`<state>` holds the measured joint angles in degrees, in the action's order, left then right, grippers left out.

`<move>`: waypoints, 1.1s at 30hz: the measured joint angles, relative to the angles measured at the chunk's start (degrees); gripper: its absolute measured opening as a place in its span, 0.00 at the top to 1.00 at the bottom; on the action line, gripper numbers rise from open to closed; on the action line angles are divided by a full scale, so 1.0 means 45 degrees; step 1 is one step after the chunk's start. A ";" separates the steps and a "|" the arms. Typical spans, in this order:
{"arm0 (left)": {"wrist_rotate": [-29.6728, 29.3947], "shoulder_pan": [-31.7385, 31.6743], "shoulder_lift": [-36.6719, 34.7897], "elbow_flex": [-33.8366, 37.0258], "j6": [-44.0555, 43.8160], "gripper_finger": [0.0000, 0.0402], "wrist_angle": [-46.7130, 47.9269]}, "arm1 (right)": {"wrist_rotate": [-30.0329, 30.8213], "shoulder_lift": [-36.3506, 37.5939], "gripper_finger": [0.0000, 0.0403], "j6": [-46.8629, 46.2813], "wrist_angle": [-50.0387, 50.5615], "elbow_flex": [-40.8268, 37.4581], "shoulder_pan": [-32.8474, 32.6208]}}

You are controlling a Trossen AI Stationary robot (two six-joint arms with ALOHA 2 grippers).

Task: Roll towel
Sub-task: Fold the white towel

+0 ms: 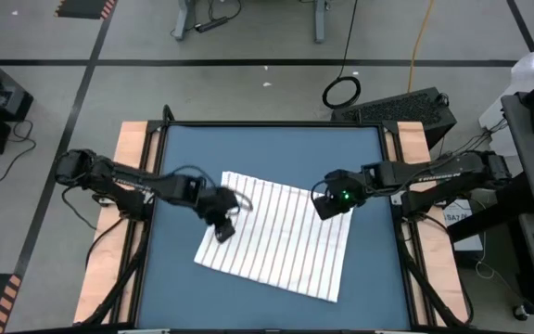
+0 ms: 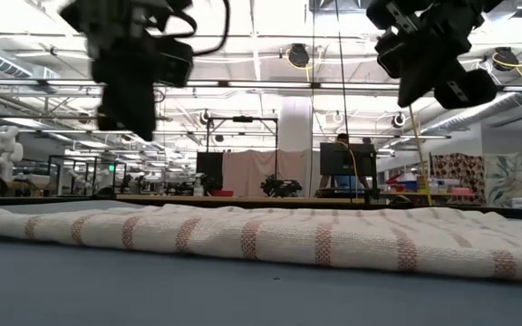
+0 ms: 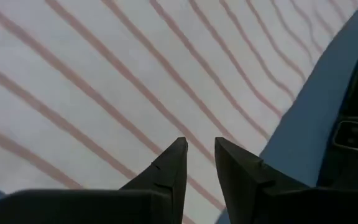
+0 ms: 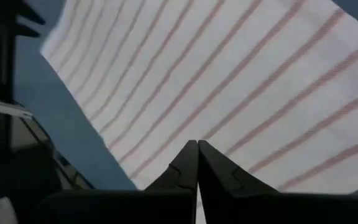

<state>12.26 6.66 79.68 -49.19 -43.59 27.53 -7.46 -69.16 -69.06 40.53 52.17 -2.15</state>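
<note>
The towel is lying flat and unrolled on the worktop, beneath both tools. The left tool is hovering narrowly parted and empty; the right tool is hovering fully closed. A tidy roll likely requires gripping one edge evenly.

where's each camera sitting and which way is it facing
High view: above the table, looking straight down on the flat towel, with both arms.
Low view: at tabletop height, level across the towel into the room; both arms hang above.
Left wrist view: looks down past the slightly parted left gripper onto the stripes.
Right wrist view: past the shut right gripper onto the towel.
All four share the towel.
</note>
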 joint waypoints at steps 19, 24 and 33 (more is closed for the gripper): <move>-0.3733 0.2304 0.4235 -0.0076 -0.4826 0.78 -0.1473 | 0.0019 -0.1945 1.00 0.6285 -0.0285 -0.1535 -0.0052; -0.3468 0.1862 0.4571 -0.0092 -0.3702 0.78 -0.1338 | 0.0005 -0.1931 1.00 0.5731 -0.1607 -0.2683 -0.0212; -0.3310 0.0203 0.4541 -0.0158 0.0439 0.78 -0.1030 | -0.0006 -0.1930 1.00 0.3238 -0.3490 -0.3642 -0.1463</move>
<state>-2.63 7.57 100.12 -49.90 -41.61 22.90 -7.49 -77.84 -54.48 24.82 35.78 -8.74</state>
